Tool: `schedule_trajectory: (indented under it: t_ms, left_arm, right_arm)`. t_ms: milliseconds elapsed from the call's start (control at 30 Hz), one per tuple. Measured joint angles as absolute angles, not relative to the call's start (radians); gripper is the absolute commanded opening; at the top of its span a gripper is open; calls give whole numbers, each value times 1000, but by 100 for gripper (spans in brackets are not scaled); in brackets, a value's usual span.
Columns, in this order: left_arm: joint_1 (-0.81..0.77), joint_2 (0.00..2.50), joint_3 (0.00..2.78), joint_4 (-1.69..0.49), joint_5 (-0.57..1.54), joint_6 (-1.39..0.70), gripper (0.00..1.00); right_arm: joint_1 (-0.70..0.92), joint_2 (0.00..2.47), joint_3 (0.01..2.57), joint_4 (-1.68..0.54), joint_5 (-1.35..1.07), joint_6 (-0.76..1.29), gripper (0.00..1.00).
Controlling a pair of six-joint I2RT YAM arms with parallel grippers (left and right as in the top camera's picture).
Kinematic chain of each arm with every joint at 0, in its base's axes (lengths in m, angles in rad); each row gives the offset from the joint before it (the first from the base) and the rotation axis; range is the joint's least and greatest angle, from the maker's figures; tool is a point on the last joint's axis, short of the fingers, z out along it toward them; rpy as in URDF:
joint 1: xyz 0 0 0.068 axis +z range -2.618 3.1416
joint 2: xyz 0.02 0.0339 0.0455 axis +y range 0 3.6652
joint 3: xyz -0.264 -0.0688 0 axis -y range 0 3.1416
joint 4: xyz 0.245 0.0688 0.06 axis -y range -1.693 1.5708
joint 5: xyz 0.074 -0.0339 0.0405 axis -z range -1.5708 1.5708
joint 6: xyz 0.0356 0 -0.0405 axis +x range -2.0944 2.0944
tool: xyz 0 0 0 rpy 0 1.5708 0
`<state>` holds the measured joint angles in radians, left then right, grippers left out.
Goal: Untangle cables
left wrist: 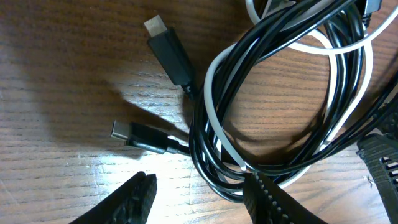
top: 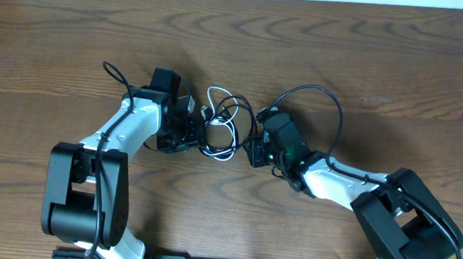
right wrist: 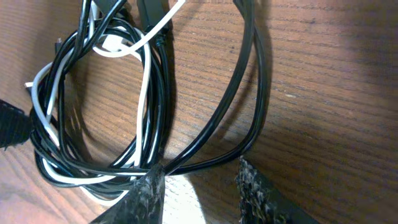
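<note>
The cables (top: 222,127) lie in one tangled coil on the wooden table (top: 367,65), between my two grippers. In the left wrist view, black loops (left wrist: 202,155) wind round a white cord (left wrist: 210,84), and two black plugs (left wrist: 169,53) (left wrist: 142,134) lie free at the left. My left gripper (left wrist: 199,186) is open; its right finger (left wrist: 270,202) rests against the coil's edge, with part of that edge between the jaws. My right gripper (right wrist: 199,177) is open too. Its left fingertip (right wrist: 152,186) touches the black strands (right wrist: 205,165) that cross just beyond the tips. One black cable loops out to the right (top: 331,104).
Both arms (top: 116,138) (top: 342,182) reach in from the front edge, where their bases (top: 87,209) (top: 408,232) stand. A thicker black wire (top: 114,74) runs along the left arm. Bare wood surrounds the coil at the back and sides.
</note>
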<state>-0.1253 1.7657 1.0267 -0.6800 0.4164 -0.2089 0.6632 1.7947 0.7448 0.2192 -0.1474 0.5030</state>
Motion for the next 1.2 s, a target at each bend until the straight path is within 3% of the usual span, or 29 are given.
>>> schedule_trajectory:
  t_ms: [167,233,333,500,933,1033,1200]
  left_arm:
    - [-125,1766,1027,-680,416,-209,49]
    - [-125,1766,1027,-680,419,-208,48]
    - [-125,1766,1027,-680,437,-209,47]
    - [-125,1766,1027,-681,448,-209,46]
    - [-125,1766,1027,-682,460,-209,46]
    - [-125,1766,1027,-682,463,-209,46]
    - [-125,1766,1027,-682,464,-209,39]
  right_arm:
    - [688,1795,745,221,-89,509,44]
    - [693,1795,745,222,-76,510,64]
    - [699,1794,748,229,-67,511,64]
    - [700,1793,739,289,-70,517,52]
    - [700,1795,738,355,64,512,69]
    - [700,1808,738,360,75,512,69]
    - [705,1826,738,363,81,513,60]
